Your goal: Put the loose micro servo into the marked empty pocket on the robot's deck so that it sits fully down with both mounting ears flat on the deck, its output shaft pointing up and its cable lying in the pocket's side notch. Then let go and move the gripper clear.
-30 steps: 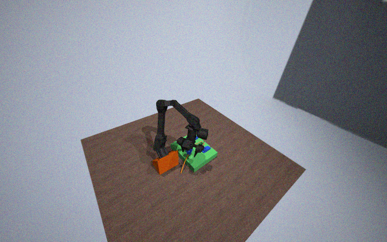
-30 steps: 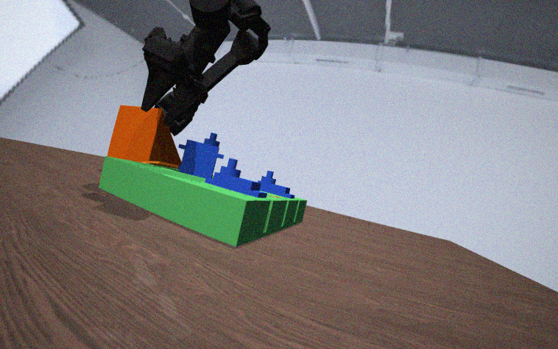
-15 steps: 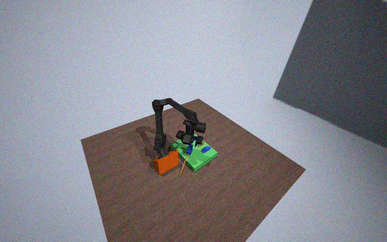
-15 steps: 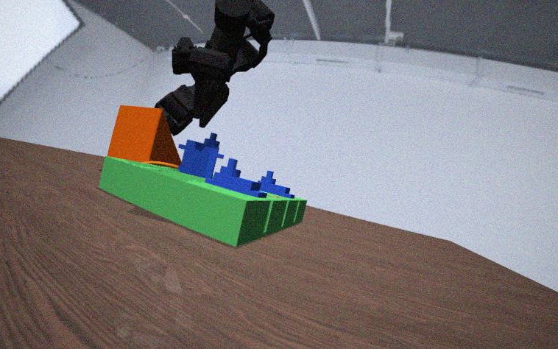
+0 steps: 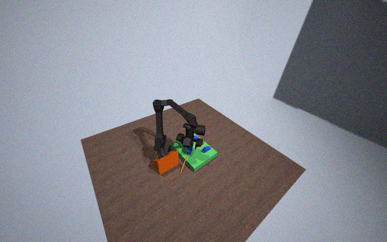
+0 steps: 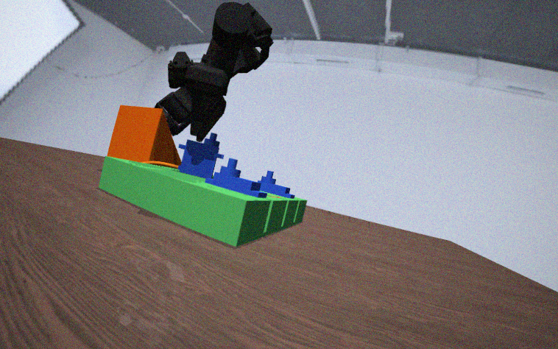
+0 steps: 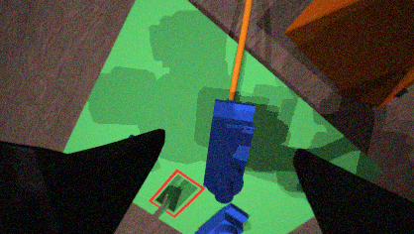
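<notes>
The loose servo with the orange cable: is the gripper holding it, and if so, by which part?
Nothing is held. The jaws stand open, and the loose servo rests on the green deck.

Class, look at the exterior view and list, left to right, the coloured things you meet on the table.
Orange wedge-shaped block, loose blue micro servo, nearer seated blue servo, farther seated blue servo

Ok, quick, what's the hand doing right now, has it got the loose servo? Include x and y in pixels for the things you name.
Hand (image 5: 190,147) (image 6: 188,136) (image 7: 228,145): open wide, holding nothing; the loose servo (image 5: 189,150) (image 6: 198,162) (image 7: 229,149) stands on the green deck (image 5: 202,161) (image 6: 168,199) (image 7: 129,114).
</notes>
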Tool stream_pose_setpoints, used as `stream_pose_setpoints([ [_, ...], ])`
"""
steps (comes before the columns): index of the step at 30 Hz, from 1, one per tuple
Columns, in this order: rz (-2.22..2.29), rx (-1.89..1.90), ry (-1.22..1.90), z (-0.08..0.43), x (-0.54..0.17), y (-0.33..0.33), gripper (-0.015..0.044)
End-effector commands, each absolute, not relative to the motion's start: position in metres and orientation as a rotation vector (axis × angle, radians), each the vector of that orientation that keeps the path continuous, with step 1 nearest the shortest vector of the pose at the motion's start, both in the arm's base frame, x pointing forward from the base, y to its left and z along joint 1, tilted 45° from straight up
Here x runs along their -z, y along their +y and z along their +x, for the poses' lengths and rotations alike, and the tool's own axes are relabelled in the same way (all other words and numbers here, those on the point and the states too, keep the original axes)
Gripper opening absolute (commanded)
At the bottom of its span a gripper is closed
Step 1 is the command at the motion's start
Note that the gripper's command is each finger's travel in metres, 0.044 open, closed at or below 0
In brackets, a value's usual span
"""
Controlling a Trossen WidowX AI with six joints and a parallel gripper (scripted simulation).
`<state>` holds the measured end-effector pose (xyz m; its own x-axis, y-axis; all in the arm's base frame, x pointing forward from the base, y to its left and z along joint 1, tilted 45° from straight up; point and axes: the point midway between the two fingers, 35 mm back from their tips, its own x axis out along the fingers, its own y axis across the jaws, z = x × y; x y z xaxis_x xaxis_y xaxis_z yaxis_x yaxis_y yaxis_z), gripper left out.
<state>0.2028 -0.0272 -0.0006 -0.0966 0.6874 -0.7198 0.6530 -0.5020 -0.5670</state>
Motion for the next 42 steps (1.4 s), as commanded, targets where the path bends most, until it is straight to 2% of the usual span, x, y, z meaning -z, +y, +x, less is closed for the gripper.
stream_pose_setpoints([
  [1, -2.084, -1.697, -1.548, 0.202, 0.005, -0.022, 0.044],
  [8, -2.084, -1.697, -1.548, 0.201, 0.011, -0.016, 0.044],
  [20, -2.084, -1.697, -1.548, 0.201, 0.011, -0.016, 0.0125],
  [26, -2.084, -1.697, -1.548, 0.201, 0.011, -0.016, 0.0085],
  [29, -2.085, -1.697, -1.547, 0.201, 0.008, -0.019, 0.0006],
  [42, -2.083, -1.698, -1.547, 0.197, -0.015, -0.032, 0.0],
])
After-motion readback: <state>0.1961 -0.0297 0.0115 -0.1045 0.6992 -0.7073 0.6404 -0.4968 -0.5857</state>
